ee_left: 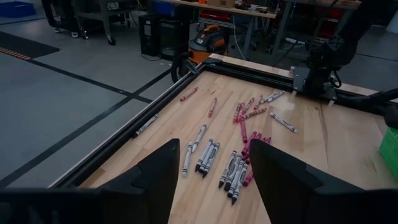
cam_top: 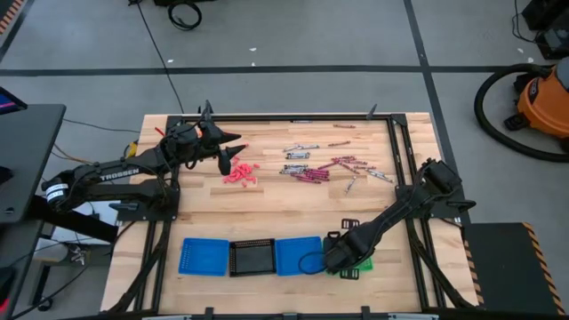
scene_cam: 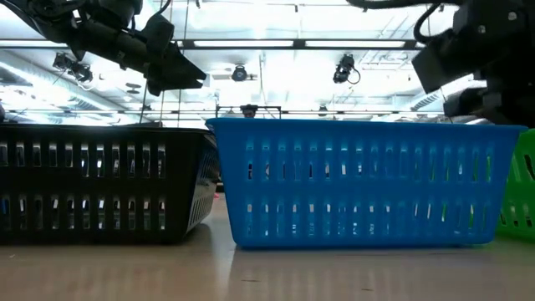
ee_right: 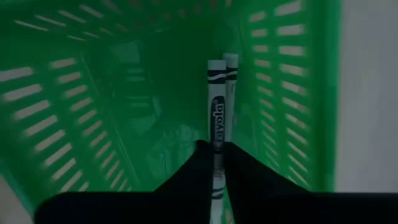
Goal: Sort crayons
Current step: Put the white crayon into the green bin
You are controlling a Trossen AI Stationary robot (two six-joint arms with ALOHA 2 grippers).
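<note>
- Right end effector (ee_right: 217, 163) sits inside the green tray (ee_right: 74, 93), fingers pinching a grey crayon (ee_right: 217, 112); its wrapper reads "Crayola".
- You're handling a light, stiff, snappable stick; hold it mid-length.
- Left end effector (ee_left: 208, 180) hangs open facing the loose crayons (cam_top: 320, 167) on the table (cam_top: 293, 213).

wood table (cam_top: 284, 218): loose crayons (cam_top: 324, 166) ahead of left gripper (cam_top: 233, 156), pink pile (cam_top: 240, 174) just below it. blue tray (cam_top: 204, 256), black tray (cam_top: 252, 258), blue tray (cam_top: 297, 254) beside right gripper (cam_top: 342, 258); green tray (cam_top: 359, 265) under it.
</note>
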